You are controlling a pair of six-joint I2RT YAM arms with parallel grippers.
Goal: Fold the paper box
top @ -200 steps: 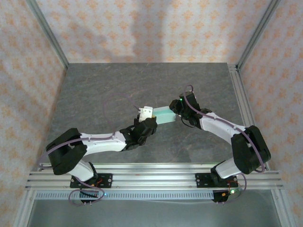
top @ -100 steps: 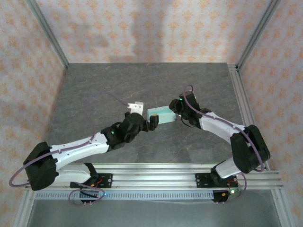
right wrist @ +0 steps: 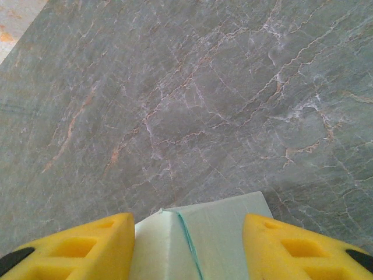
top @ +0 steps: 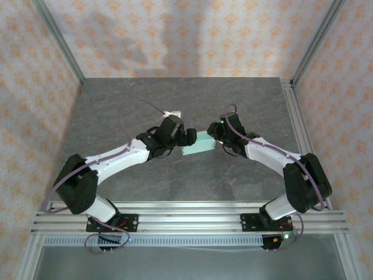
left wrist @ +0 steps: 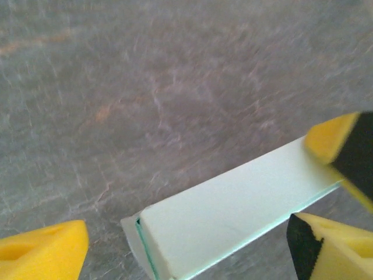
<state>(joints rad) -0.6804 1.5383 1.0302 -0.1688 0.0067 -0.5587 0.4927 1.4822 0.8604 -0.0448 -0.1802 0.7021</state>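
Observation:
The paper box (top: 197,143), pale mint and folded into a long shallow block, sits out over the middle of the grey table (top: 140,99). My right gripper (top: 215,135) is shut on its right end; in the right wrist view the box (right wrist: 198,245) sits between the yellow pads (right wrist: 87,251) of the gripper (right wrist: 189,248). My left gripper (top: 185,139) stands open at the box's left end. In the left wrist view the box (left wrist: 233,210) runs slantwise between the wide-spread yellow fingers (left wrist: 41,254) of the gripper (left wrist: 186,256), its end flap (left wrist: 135,242) slightly ajar.
A metal frame rail (top: 294,116) runs along the table's right edge, and patterned walls close in the back and sides. The right gripper's yellow-and-black finger (left wrist: 344,146) shows at the box's far end in the left wrist view.
The left gripper has opened wide and let go of the box's left end. Its arm swung out to the near side, then back up to the box's left end. The right gripper keeps its hold.

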